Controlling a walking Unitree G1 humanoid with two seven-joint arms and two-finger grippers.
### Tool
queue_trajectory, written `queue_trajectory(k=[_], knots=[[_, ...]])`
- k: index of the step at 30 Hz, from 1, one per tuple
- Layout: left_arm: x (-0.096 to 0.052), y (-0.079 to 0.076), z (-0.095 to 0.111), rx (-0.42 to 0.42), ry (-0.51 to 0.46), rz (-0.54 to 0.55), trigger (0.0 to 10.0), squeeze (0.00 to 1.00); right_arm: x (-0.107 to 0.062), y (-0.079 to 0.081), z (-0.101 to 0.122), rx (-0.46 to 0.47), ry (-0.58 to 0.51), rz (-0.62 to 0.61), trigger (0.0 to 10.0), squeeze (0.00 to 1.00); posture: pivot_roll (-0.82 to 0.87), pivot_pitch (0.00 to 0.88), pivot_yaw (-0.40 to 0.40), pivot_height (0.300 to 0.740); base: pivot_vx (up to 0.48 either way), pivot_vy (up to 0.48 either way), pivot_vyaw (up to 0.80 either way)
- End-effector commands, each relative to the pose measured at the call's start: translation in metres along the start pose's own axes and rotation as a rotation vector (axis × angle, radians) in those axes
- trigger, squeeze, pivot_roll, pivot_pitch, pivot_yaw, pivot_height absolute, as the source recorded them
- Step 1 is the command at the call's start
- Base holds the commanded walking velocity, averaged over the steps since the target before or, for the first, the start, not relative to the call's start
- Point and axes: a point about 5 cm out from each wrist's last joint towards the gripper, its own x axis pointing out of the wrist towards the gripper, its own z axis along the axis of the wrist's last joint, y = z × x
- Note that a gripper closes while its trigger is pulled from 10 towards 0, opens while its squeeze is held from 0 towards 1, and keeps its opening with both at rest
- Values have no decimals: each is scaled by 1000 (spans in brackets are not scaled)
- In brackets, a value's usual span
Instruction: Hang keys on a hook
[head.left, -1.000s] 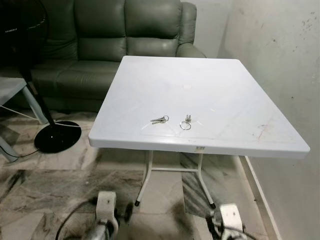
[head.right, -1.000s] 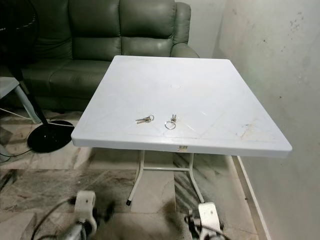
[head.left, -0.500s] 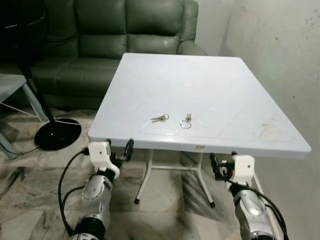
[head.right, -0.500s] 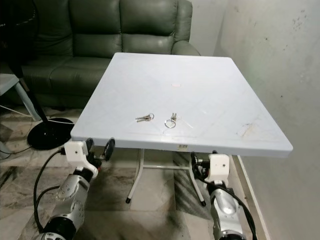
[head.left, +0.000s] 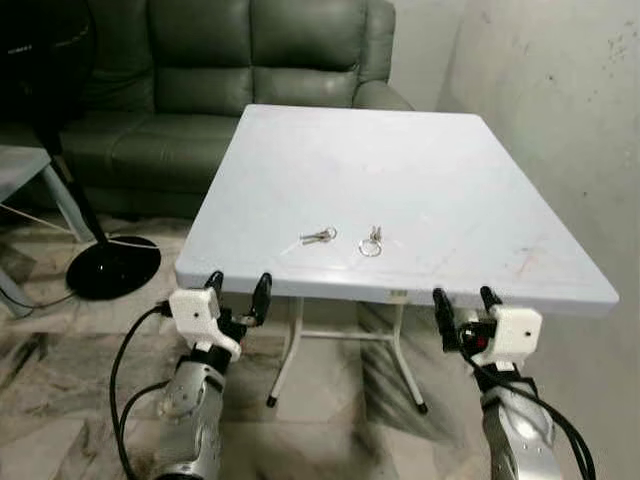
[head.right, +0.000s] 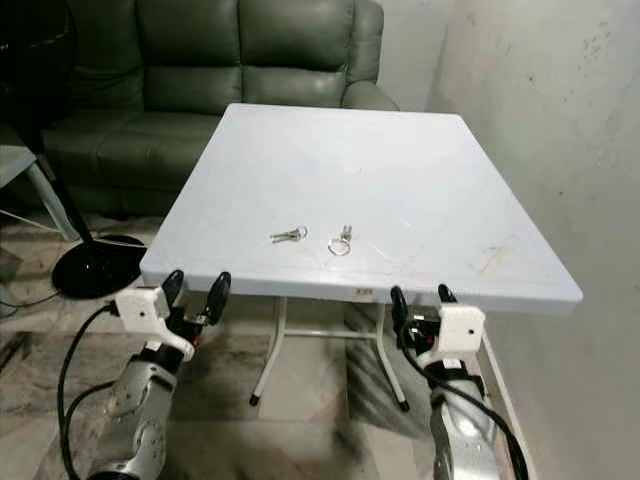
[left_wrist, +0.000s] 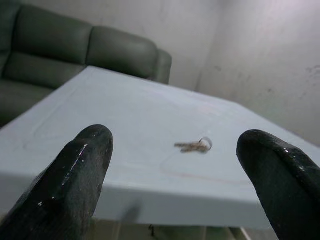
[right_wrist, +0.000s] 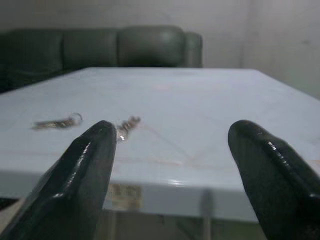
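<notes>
Keys lie in two small bunches near the front edge of the white counter (head.left: 420, 170), slightly left of the frame's centre in the head views: one set of keys (head.left: 318, 236) to the left and a second set on a ring (head.left: 371, 242) just to its right, close but apart. Both arms are raised at the counter's front edge. The left end effector (head.left: 238, 291) sits at lower left with its fingers spread and nothing between them; the right end effector (head.left: 462, 305) sits at lower right, likewise released and empty. The left wrist view looks low across the counter top and frames the left bunch between its two black fingertips (left_wrist: 75, 175), while the right wrist view catches both bunches at its left side, partly behind one finger (right_wrist: 87, 170). The head views add a green sofa (head.left: 230, 80) across the top, a black fan base (head.left: 113, 268) on the marbled floor at left, and a pale wall (head.left: 560, 110) at right.
</notes>
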Motion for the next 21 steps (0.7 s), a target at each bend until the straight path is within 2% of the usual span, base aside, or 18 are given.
queue_trajectory(k=[1,5,8,12,16,20,21], knots=[[-2,-4,8,5,-9,-13,10000,0,-2,4,10,2,-31,10,10000,0,3,0,-39,740,0,0,0],[-12,-6,11,-24,-3,-11,10000,0,-13,14,15,3,-55,34,10000,0,2,0,-35,740,0,0,0],[-20,-5,8,-22,31,1,10000,0,-20,17,12,35,-26,21,10000,0,2,0,-34,740,0,0,0],[-25,-5,9,-47,50,24,10000,0,-27,17,10,33,6,4,10000,0,-1,0,-26,740,0,0,0],[-21,-6,20,-102,16,55,10000,0,-27,18,16,31,-4,-6,10000,0,1,0,-27,740,0,0,0],[-15,-6,36,-162,-10,75,10000,0,-20,20,33,33,-46,15,10000,0,0,0,-32,740,0,0,0],[-14,-6,38,-148,-12,71,10000,0,-19,20,35,32,-52,17,10000,0,0,0,-32,740,0,0,0]])
